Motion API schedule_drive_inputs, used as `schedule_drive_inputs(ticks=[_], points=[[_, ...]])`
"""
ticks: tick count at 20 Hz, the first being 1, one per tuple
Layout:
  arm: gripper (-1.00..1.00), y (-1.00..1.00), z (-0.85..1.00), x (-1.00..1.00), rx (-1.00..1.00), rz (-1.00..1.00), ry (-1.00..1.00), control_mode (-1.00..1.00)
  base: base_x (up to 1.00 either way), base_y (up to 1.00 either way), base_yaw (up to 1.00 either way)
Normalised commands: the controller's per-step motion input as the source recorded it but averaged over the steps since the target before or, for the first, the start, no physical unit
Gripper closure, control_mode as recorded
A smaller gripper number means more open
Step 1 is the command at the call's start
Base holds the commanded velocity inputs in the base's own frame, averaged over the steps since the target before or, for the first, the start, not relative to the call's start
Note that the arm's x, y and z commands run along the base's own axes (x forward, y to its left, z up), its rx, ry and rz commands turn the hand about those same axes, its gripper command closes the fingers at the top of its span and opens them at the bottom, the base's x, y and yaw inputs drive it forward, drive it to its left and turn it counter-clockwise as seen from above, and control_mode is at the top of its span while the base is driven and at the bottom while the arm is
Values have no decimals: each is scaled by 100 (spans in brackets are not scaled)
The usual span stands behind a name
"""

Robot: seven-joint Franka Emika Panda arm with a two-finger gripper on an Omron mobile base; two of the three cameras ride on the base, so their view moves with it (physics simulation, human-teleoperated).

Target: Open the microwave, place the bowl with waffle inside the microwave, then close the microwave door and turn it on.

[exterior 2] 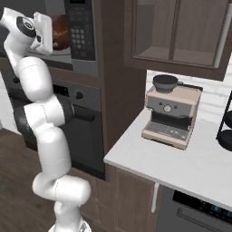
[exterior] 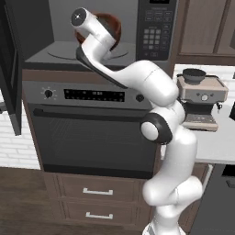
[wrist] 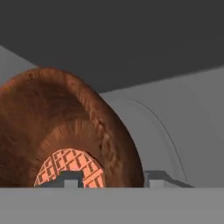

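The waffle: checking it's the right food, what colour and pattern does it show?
Golden-orange with a grid pattern, the waffle shows best in the hand view.

The arm covers part of the bowl (exterior: 112, 24) in both base views. In the hand view its left side runs off the frame, and the waffle (wrist: 70, 166) (lower part) sits behind the end effector (wrist: 113, 178) fingertips.

I see the grey-black built-in microwave (exterior: 92, 50) with its dark glass door (exterior: 10, 69) swung left, mouth unblocked. Inside, the round reddish-brown wooden bowl (wrist: 57, 131) sits near the middle; grey cavity left of it free.
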Motion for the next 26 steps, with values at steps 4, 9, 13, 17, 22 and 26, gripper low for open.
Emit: schedule_drive_inputs(ticks=[4, 9, 13, 17, 22, 26], points=[[-100, 0, 0, 11, 7, -13, -33, -100, 0, 0, 0], [-100, 0, -18, -65, 10, -5, -69, -100, 0, 0, 0], [-100, 13, -72, -100, 4, 0, -66, -100, 0, 0, 0], [-100, 6, -95, -100, 4, -1, -42, -100, 0, 0, 0], [-100, -1, -85, -100, 12, 0, -36, -100, 0, 0, 0], [-100, -10, -64, -100, 12, 0, -27, -100, 0, 0, 0]])
